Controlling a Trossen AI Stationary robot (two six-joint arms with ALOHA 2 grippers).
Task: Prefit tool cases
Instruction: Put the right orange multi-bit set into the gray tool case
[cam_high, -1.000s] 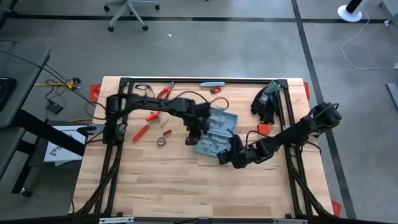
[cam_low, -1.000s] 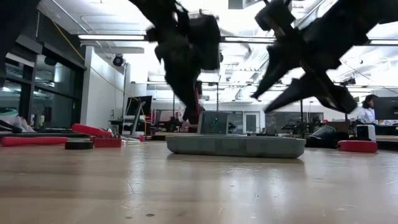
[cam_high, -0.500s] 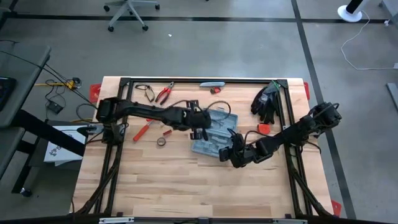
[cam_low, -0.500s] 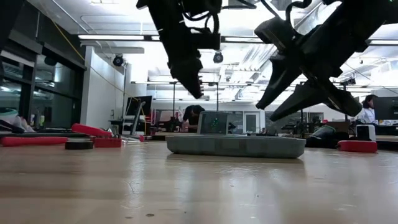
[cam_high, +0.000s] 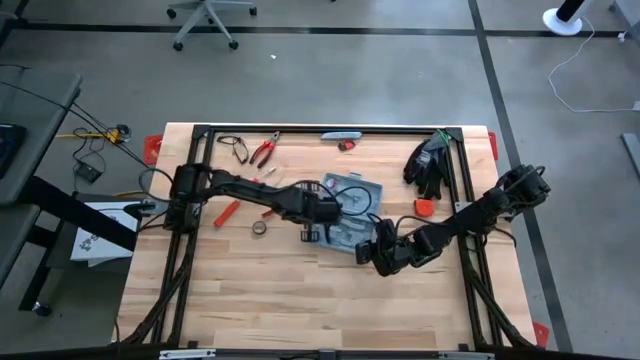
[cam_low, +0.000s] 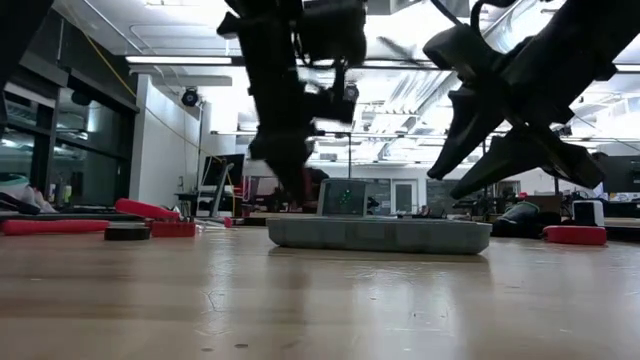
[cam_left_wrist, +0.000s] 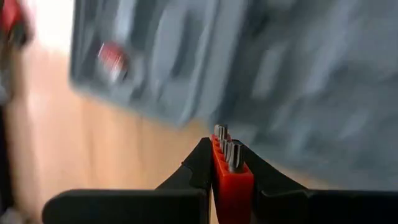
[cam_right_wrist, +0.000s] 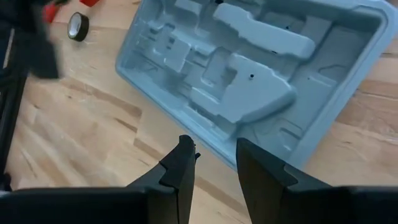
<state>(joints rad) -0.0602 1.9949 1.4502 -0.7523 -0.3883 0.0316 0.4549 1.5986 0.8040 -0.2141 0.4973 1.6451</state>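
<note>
High view shows the wooden surface (cam_high: 250, 290) with the open case (cam_high: 352, 212) lying flat near its middle, moulded slots facing up. Both arms reach in over it. The left hand (cam_high: 318, 222) hangs over the case's left edge, and the right hand (cam_high: 372, 250) sits just off its near right corner.

Left wrist view shows the left hand (cam_left_wrist: 231, 163) pinched tight on a small red bit holder (cam_left_wrist: 231, 177) with metal bits standing in it; the case beyond is blurred, so which slot it faces is hard to say. Right wrist view shows the right hand (cam_right_wrist: 214, 163) with its fingers parted and nothing between them, hovering above the case rim (cam_right_wrist: 205, 142).

Loose red-handled tools (cam_high: 228, 211) and a tape roll (cam_high: 259, 228) lie to the left on the surface.

The step in hand looks like carrying the bit holder to its slot. The next move calls for lining the holder up with the matching recess and lowering it squarely, while the right hand is placed to steady the case should it shift.
</note>
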